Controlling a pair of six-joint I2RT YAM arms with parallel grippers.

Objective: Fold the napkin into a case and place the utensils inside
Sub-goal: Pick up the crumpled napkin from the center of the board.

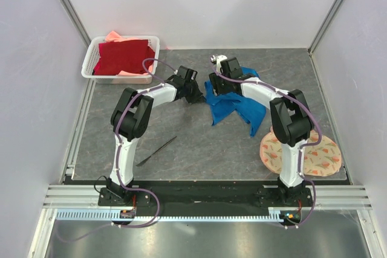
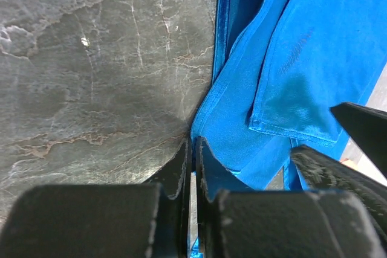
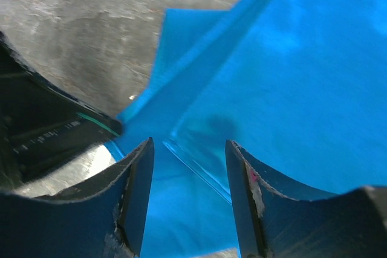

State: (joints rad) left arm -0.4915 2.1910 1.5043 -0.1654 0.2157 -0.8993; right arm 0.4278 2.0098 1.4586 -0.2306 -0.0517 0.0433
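1. A grey, stone-patterned table [image 1: 181, 131] is being viewed from above, with two arms being reached from its near edge towards the middle.
2. The napkin [image 1: 239, 108] is being shown as a bunched blue heap, neither flat nor yet folded into a case. It is lying right of the table's middle, with its longer spread running from far-left to near-right.
3. The left gripper [image 2: 193, 164] is being held closed at the napkin's left edge. A sliver of blue is being seen between its fingers, so a hem is judged to be pinched there.
4. The right gripper [image 3: 188, 179] is being held open at the napkin's far side, fingers parted over a hemmed fold. Nothing is being gripped by it.
5. The two claws are being kept close together, and each is being caught in the other's wrist view.
6. The utensils [image 1: 156, 151] are being shown as a thin black sliver on bare table, well apart from the napkin on the near-left. The long axis is running near-left to far-right, and the left arm is nearer. Their number cannot be told.
7. Spreading the cloth is judged to be the step in hand. The next move is judged to depend on the hem lying directly beneath the open right claw.
8. A white basket [image 1: 91, 64] holding a red cloth [image 1: 124, 57] is being shown far-left, and a peach mat [image 1: 320, 161] near-right.
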